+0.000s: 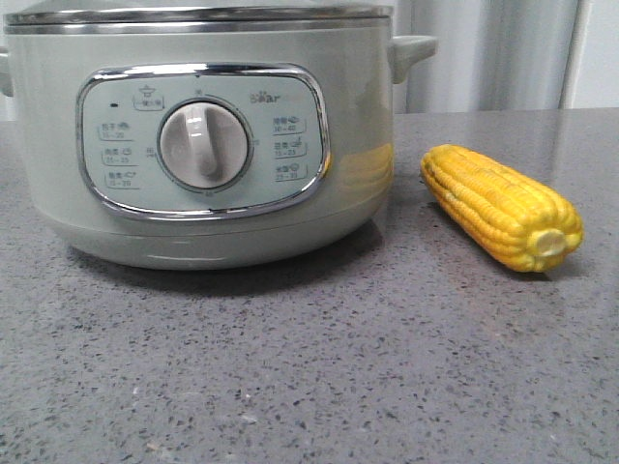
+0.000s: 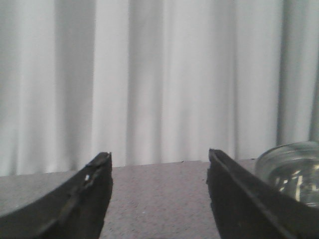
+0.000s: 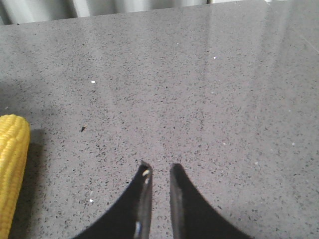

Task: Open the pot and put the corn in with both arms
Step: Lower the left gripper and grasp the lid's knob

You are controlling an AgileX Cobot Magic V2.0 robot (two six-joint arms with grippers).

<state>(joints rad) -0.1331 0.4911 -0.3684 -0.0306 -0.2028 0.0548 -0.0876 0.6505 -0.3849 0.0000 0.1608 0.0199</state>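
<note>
The pale green pot (image 1: 203,135) stands at the left of the front view, its cream dial facing me and its steel rim at the frame's top. The yellow corn (image 1: 498,205) lies on the counter to its right, pale stub end toward me. Neither gripper shows in the front view. My left gripper (image 2: 158,153) is open wide and empty above the counter; a clear glass dome (image 2: 291,172), seemingly the pot's lid, shows beside one finger. My right gripper (image 3: 159,165) is shut and empty over bare counter, with the corn (image 3: 12,169) off to its side.
The grey speckled counter (image 1: 319,367) carries the pot and corn. A pale curtain (image 2: 159,74) hangs behind the counter's far edge. The pot's side handle (image 1: 411,50) sticks out toward the corn's side.
</note>
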